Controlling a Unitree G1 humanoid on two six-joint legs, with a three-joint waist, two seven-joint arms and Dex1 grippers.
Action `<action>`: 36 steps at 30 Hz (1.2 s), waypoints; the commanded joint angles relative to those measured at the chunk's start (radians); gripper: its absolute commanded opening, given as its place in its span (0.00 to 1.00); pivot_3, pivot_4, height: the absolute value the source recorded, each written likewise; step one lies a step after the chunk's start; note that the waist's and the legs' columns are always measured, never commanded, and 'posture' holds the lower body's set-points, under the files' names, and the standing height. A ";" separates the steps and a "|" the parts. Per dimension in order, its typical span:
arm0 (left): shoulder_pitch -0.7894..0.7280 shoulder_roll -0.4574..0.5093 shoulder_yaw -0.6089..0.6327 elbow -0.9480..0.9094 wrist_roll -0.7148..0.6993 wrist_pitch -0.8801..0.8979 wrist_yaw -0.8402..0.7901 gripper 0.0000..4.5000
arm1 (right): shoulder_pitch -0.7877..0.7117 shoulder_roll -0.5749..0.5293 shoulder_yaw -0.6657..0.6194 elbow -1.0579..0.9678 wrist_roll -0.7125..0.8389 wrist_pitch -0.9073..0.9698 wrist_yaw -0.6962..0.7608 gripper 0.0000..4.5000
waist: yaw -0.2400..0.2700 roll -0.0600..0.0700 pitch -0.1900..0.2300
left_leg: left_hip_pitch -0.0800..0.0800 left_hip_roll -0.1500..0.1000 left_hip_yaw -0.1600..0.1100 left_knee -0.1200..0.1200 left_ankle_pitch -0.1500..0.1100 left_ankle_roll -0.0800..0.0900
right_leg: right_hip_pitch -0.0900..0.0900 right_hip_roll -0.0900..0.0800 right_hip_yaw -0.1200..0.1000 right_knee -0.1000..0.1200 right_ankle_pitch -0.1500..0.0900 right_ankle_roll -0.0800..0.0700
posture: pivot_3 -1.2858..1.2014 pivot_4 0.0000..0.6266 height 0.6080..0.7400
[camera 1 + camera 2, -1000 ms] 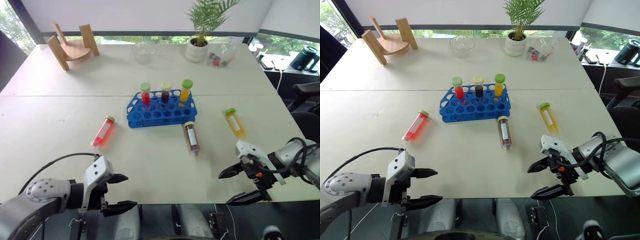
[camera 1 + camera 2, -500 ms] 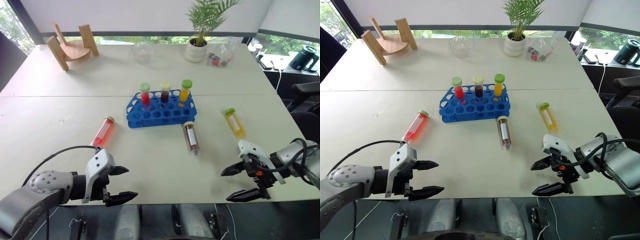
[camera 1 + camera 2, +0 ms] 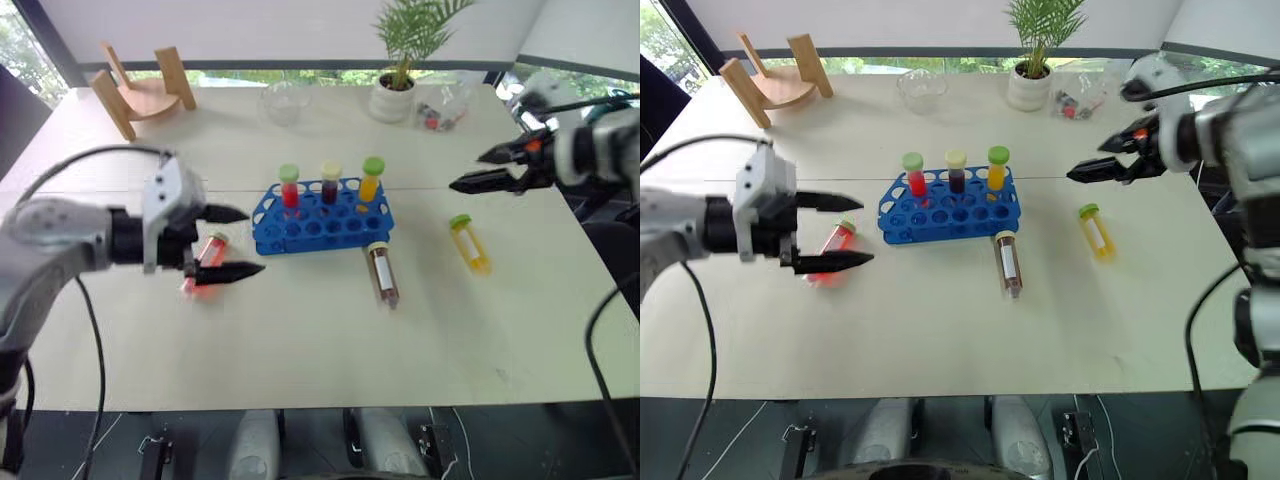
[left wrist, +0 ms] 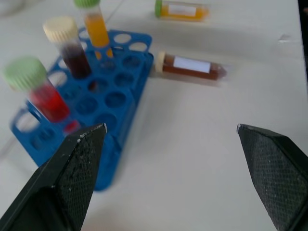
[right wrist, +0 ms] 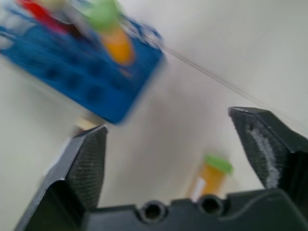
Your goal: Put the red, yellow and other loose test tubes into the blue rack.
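The blue rack [image 3: 322, 216] stands mid-table with three capped tubes upright in its back row. Left of it lies the red tube [image 3: 832, 243], partly behind my left gripper [image 3: 252, 241], which hovers open above it and points toward the rack. A brown tube [image 3: 382, 272] with a white label lies just in front of the rack's right end. Further right lies the yellow tube [image 3: 468, 243]. My right gripper [image 3: 466, 171] hangs open in the air beyond the yellow tube, pointing left. The left wrist view takes in the rack [image 4: 115, 96] and brown tube [image 4: 190, 66].
At the far side of the table stand a wooden stand [image 3: 145, 90], a glass bowl [image 3: 287, 103], a potted plant [image 3: 400, 80] and a clear bag [image 3: 440, 110]. A seam runs across the table behind the rack. Bare tabletop lies in front of the tubes.
Both arms have risen from the table's near edge and swung forward: the left gripper now over the red tube, the right up past the yellow tube. The tubes have not moved.
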 commanded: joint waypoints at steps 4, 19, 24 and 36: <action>-0.043 -0.030 -0.078 0.051 0.162 -0.170 -0.055 1.00 | -0.208 0.142 0.226 0.471 -0.238 -0.049 0.133 0.98 | -0.002 0.002 0.001 | -0.013 0.000 0.006 0.000 0.000 0.000 | -0.017 0.000 0.004 0.003 -0.001 0.001 | 0.52 0.24 1.00; 0.106 -0.114 -0.032 -0.054 0.157 -0.124 0.038 1.00 | -0.107 0.341 0.095 0.828 -0.391 -0.268 -0.089 0.68 | -0.027 0.000 0.000 | -0.006 0.000 0.009 0.006 -0.001 0.002 | -0.015 0.000 0.010 0.016 0.000 0.003 | 0.52 0.24 1.00; 0.120 -0.098 -0.011 -0.039 0.157 -0.123 0.018 1.00 | -0.070 0.368 0.053 0.851 -0.425 -0.324 -0.134 0.18 | -0.031 -0.004 -0.002 | 0.006 0.000 0.010 0.005 -0.001 0.002 | -0.003 0.001 0.011 0.016 0.000 0.003 | 0.52 0.24 1.00; 0.131 -0.018 0.008 0.003 0.138 -0.038 -0.027 1.00 | -0.008 0.377 -0.419 0.581 -0.143 -0.693 -0.294 0.18 | -0.060 -0.010 -0.004 | 0.019 0.000 0.011 0.003 -0.001 0.002 | 0.010 0.001 0.013 0.015 -0.001 0.003 | 0.52 0.24 1.00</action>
